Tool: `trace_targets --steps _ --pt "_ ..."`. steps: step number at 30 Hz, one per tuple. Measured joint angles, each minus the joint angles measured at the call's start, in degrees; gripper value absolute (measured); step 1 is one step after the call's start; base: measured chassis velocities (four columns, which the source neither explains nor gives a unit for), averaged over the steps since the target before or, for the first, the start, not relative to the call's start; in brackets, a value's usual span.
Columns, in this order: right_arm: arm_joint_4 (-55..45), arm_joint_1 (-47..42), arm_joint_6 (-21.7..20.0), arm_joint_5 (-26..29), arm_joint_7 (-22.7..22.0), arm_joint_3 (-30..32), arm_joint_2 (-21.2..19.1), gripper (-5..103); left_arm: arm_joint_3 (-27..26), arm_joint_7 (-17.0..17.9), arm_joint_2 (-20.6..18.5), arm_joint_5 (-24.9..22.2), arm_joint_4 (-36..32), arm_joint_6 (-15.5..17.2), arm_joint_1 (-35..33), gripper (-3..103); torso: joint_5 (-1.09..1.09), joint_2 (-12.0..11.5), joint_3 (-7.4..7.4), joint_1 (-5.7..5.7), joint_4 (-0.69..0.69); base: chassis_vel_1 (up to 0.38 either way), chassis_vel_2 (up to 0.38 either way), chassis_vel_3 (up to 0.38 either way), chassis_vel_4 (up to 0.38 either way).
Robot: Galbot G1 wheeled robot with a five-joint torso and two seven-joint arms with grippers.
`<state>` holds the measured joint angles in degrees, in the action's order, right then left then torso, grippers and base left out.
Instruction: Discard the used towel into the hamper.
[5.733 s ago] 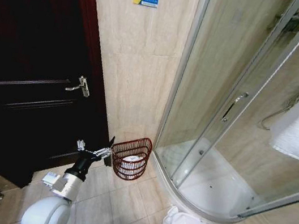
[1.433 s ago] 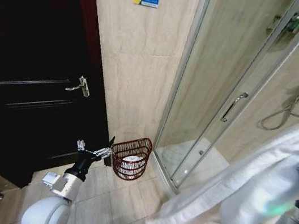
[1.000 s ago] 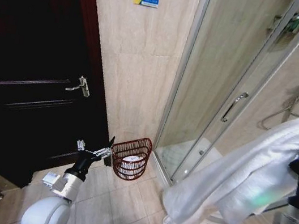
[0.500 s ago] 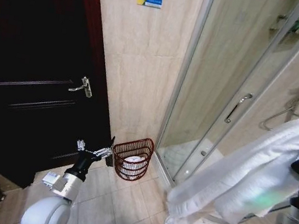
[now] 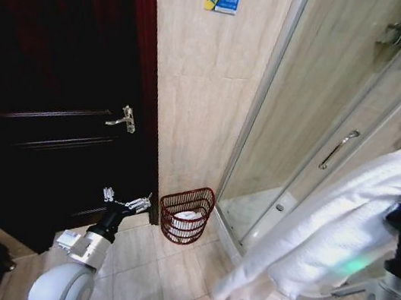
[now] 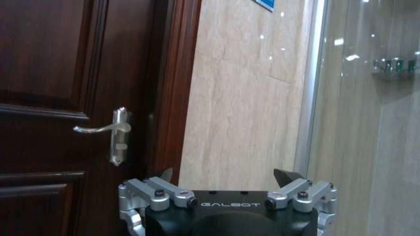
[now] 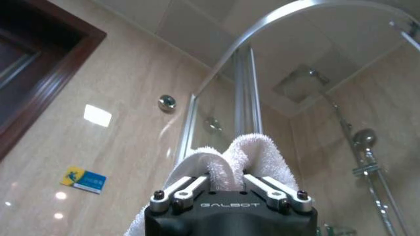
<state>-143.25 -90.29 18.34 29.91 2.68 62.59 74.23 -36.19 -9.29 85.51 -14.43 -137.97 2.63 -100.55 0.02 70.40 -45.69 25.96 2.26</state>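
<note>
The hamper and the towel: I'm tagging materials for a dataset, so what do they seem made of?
The hamper: thin open ribs in glossy dark red-brown, likely coated wire, possibly rattan. The towel: white looped terry cloth, going by the fuzzy pile where the right end effector pinches a fold.

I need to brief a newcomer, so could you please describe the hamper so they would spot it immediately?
Find the dark wooden door and the glass shower enclosure; tiled wall runs between them. At its foot stands the hamper, a small round red-brown basket of thin open ribs with something white inside.

Towel (image 5: 341,227) end (btm edge) in view
</note>
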Motion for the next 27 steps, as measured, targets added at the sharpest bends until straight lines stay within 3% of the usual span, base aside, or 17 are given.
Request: trace_targets --steps 9,21,27 --pt "0.00 0.91 -0.76 0.62 0.09 -0.74 -1.25 7 -0.01 0.00 -0.01 0.00 0.00 0.00 0.00 100 -0.02 0.00 0.00 0.00 0.00 0.059 0.053 0.024 0.035" --pt "0.00 3.85 -1.63 4.94 -0.24 2.41 -8.03 7 -0.02 0.00 -0.02 0.00 0.00 0.00 0.00 100 -0.01 0.00 0.00 0.00 0.00 0.085 0.091 0.102 0.101" --pt "0.00 4.80 -1.96 6.33 -0.23 5.08 -9.55 7 -0.02 0.00 -0.01 0.00 0.00 0.00 0.00 100 -0.02 0.00 0.00 0.00 0.00 0.121 0.122 0.140 0.146"
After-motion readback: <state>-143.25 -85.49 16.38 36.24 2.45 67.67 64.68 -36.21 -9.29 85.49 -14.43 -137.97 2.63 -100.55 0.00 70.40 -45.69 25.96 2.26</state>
